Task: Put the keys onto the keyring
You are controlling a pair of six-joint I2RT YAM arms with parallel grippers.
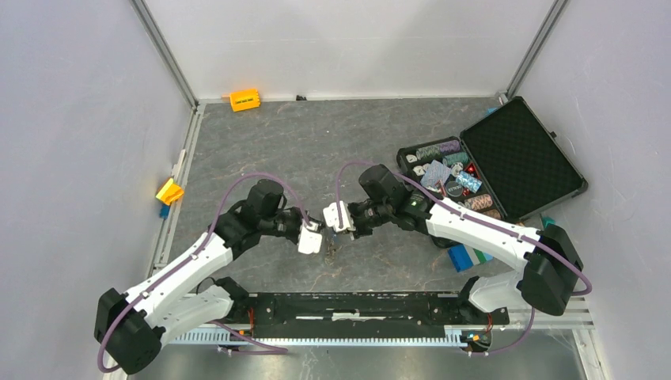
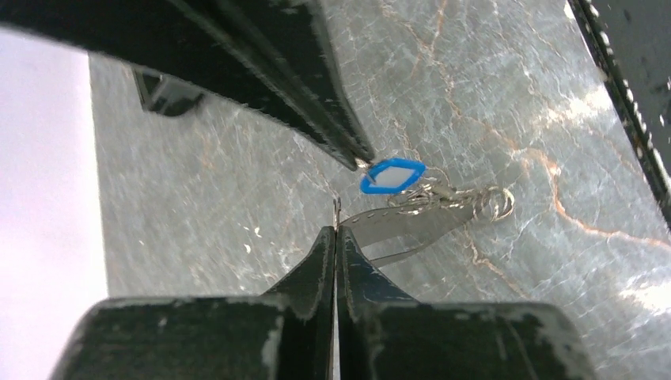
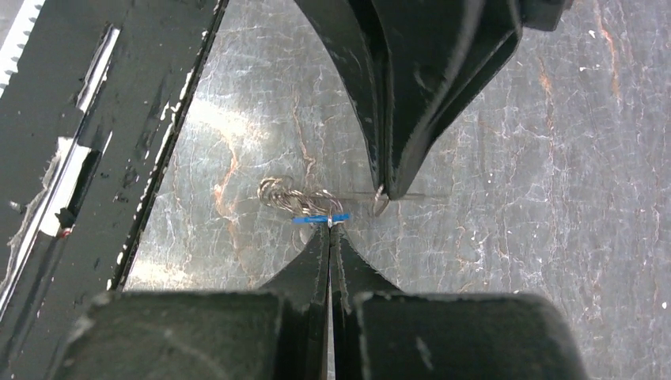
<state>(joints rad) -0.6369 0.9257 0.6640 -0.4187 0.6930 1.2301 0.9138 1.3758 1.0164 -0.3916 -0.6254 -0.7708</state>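
The left claw (image 2: 336,231) is clenched on the flat grey D-shaped metal keyring (image 2: 411,224), whose long axis points away from its tips. The right claw (image 3: 329,229), gripping the tiny blue-tagged key (image 3: 320,218), hangs just beside.

The left gripper (image 1: 313,236) and the right gripper (image 1: 334,218) meet tip to tip. Just beneath the tips, the keys (image 1: 333,246) and the keyring (image 1: 328,242) show only as a tiny dark cluster. Well to the right claw's right lies an open black case (image 1: 518,150).
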